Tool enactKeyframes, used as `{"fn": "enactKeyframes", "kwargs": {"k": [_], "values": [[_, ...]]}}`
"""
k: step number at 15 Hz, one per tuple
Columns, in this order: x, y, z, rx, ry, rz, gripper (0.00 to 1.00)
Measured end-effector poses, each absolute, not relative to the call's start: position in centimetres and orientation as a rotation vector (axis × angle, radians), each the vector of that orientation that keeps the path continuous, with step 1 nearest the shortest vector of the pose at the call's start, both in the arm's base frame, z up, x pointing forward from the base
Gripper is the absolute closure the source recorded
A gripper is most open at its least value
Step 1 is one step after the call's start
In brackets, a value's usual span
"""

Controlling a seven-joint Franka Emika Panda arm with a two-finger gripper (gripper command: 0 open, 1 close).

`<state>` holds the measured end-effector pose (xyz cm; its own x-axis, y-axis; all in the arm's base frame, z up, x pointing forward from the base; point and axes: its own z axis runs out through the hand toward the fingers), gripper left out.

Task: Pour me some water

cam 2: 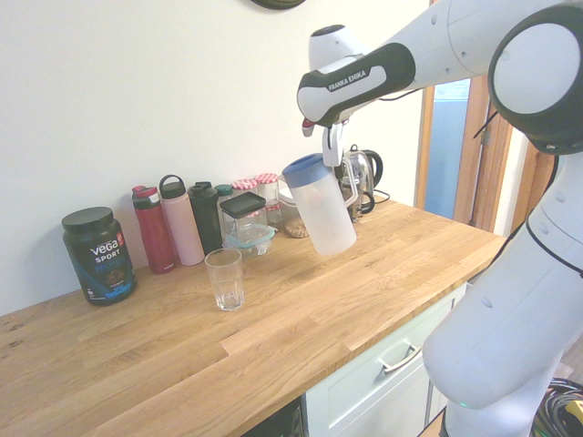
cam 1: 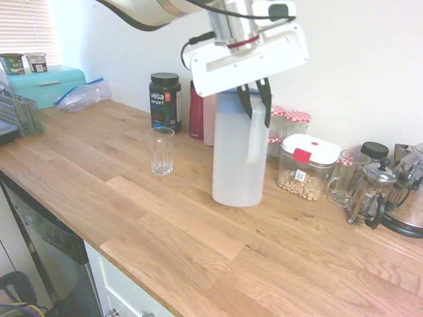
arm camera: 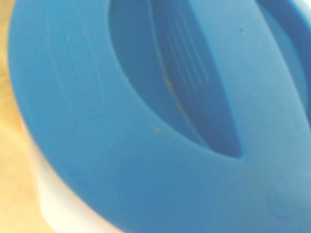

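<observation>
The water is in a tall frosted pitcher [cam 1: 232, 155] [cam 2: 325, 217] with a blue lid [cam 2: 304, 168] [arm camera: 146, 126]; the liquid itself hardly shows. My gripper [cam 1: 255, 111] [cam 2: 340, 173] is shut on the pitcher's pale handle from above. In the second exterior view the pitcher hangs a little above the counter, its top leaning toward the glass. The clear, empty-looking drinking glass [cam 1: 160, 150] [cam 2: 224, 279] stands upright on the wooden counter [cam 1: 132, 218], a short way from the pitcher. The lid fills the wrist view.
Along the wall stand a black Vega Sport tub [cam 1: 165, 100] [cam 2: 98, 255], red [cam 2: 155, 229] and pink [cam 2: 182, 223] bottles, jars, a cereal container [cam 1: 307, 165], a French press [cam 1: 370, 193] and a kettle [cam 1: 411, 198]. A teal bread box [cam 1: 46, 82] and dish rack [cam 1: 20, 112] sit at one end.
</observation>
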<state>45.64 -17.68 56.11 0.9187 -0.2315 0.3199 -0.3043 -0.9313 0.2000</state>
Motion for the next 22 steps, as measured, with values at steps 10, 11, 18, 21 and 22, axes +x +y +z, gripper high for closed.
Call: {"fn": "enactKeyframes", "kwargs": {"k": [10, 11, 18, 21, 22], "values": [[48.3, -17.6, 50.2, 2.747, -1.124, 0.751, 1.00], [48.0, -17.4, 50.4, 2.704, -1.147, 0.816, 1.00], [44.3, -15.6, 49.8, 2.567, -1.155, 0.846, 1.00], [43.9, -15.8, 48.6, 2.568, -1.155, 0.800, 1.00], [43.8, -16.0, 48.4, 2.563, -1.151, 0.793, 1.00]]}}
